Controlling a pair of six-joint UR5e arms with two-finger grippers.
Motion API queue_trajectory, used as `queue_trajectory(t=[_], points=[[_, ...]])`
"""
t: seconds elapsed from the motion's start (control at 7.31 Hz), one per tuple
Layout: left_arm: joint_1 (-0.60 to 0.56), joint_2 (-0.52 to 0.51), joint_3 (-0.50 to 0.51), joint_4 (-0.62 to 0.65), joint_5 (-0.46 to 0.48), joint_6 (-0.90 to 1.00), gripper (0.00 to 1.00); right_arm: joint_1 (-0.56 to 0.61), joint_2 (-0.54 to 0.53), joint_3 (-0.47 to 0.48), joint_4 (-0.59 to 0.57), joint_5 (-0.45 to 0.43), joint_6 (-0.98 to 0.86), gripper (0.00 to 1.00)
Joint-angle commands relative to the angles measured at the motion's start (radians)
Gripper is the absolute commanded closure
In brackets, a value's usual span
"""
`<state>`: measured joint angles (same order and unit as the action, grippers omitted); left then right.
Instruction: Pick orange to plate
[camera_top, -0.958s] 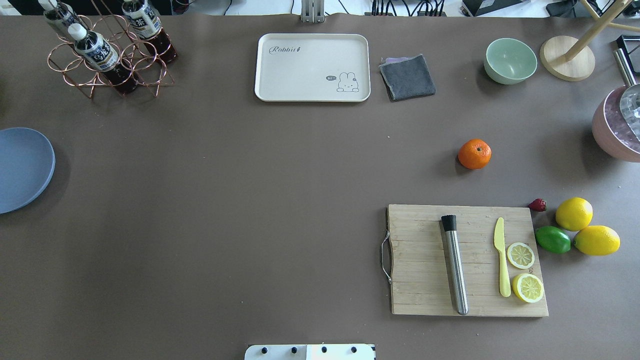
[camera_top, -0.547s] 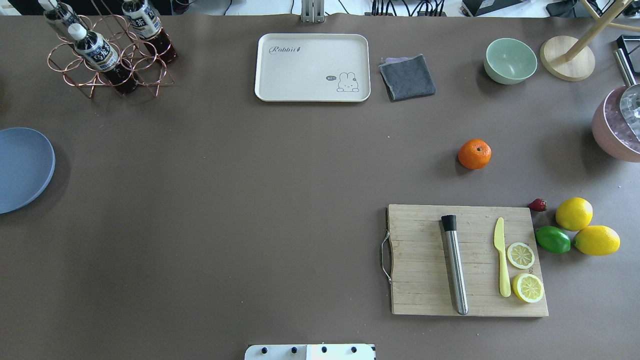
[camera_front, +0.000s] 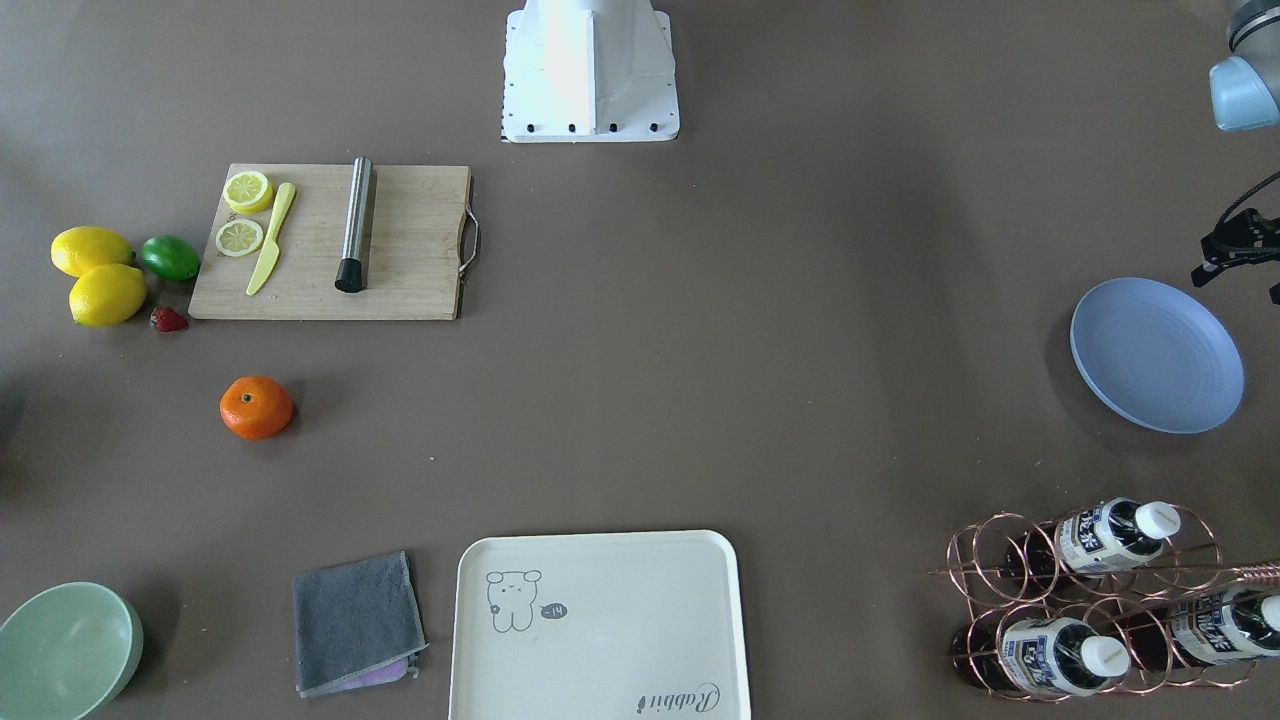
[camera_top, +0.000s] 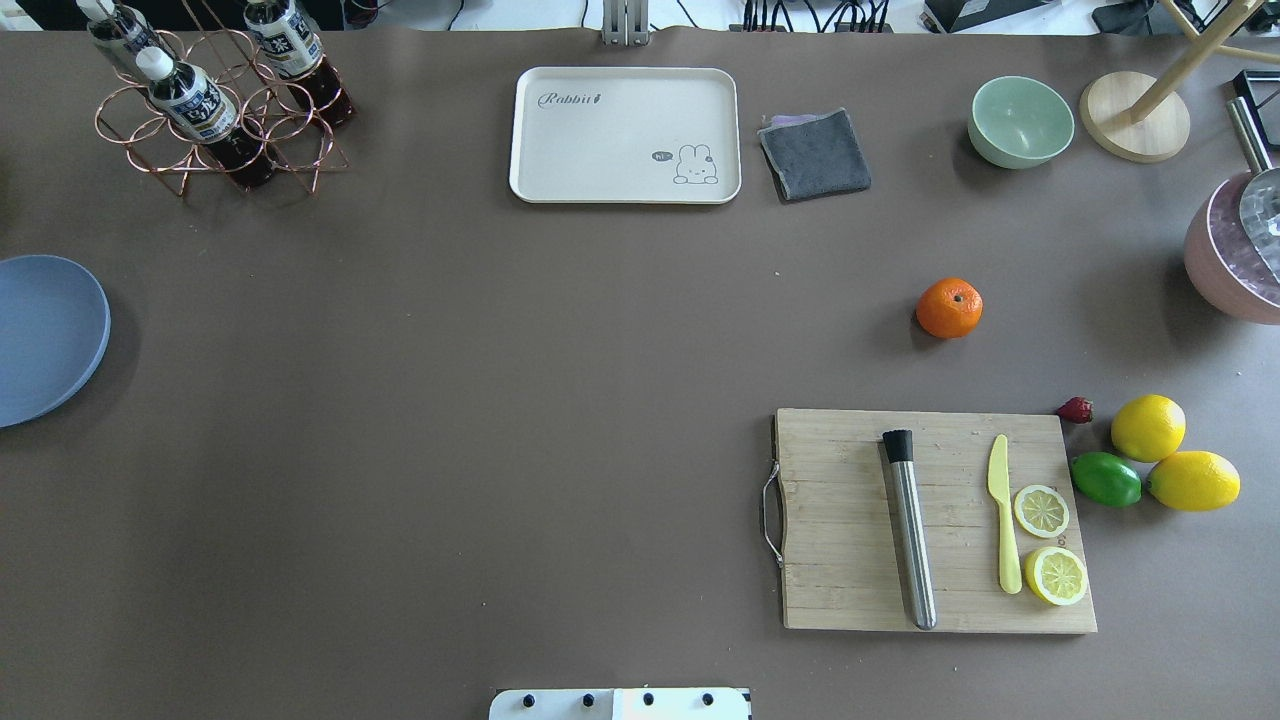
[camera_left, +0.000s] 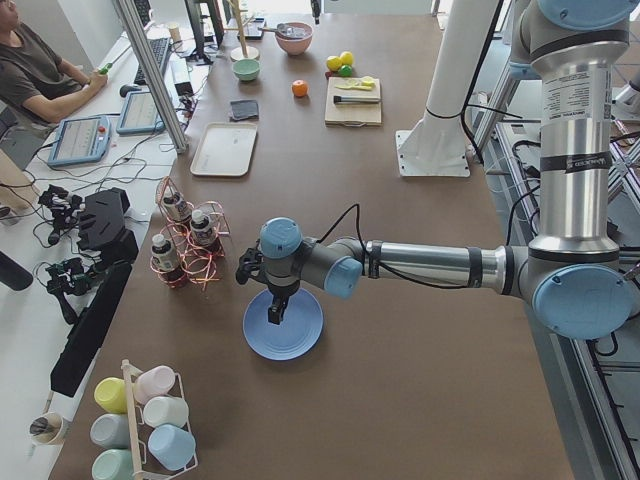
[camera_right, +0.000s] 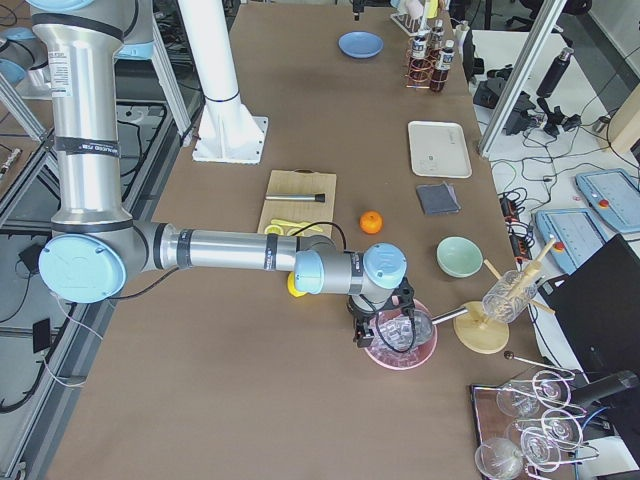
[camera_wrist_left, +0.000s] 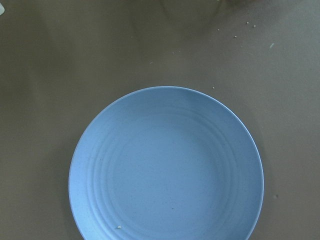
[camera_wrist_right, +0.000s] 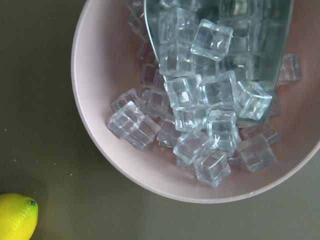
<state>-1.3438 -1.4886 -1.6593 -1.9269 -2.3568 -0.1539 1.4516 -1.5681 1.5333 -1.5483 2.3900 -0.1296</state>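
The orange (camera_top: 949, 308) sits alone on the brown table at the right, just beyond the cutting board; it also shows in the front-facing view (camera_front: 257, 407). At the table's far left edge lies the pale blue plate (camera_top: 40, 340), bare, and it fills the left wrist view (camera_wrist_left: 165, 165). My left gripper (camera_left: 275, 310) hangs over the plate; it is open. My right gripper (camera_right: 362, 330) hovers over a pink bowl of ice cubes (camera_wrist_right: 150, 115), well to the right of the orange, and it is open too.
A wooden cutting board (camera_top: 850, 560) carries a steel muddler, a yellow knife and lemon slices. Two lemons (camera_top: 1170, 455), a lime (camera_top: 1105, 479) and a strawberry lie beside it. At the back stand a cream tray (camera_top: 625, 135), a grey cloth, a green bowl (camera_top: 1020, 121) and a bottle rack (camera_top: 215, 95).
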Motion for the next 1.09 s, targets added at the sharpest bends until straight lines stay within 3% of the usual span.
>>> queue_trajectory(t=[0.0,0.27,0.68,0.96], points=[[0.003,0.007,0.004,-0.014,-0.001,-0.006,0.02,-0.011,0.002,-0.002,0.017,0.021,0.001,0.00],[0.005,-0.005,0.067,-0.020,0.005,0.001,0.03,-0.013,-0.009,-0.002,0.100,0.049,0.013,0.00],[0.008,-0.152,0.427,-0.260,0.008,0.007,0.04,-0.043,0.002,0.057,0.108,0.049,0.198,0.00],[0.066,-0.166,0.482,-0.285,0.114,0.005,0.05,-0.095,0.002,0.057,0.151,0.043,0.247,0.00]])
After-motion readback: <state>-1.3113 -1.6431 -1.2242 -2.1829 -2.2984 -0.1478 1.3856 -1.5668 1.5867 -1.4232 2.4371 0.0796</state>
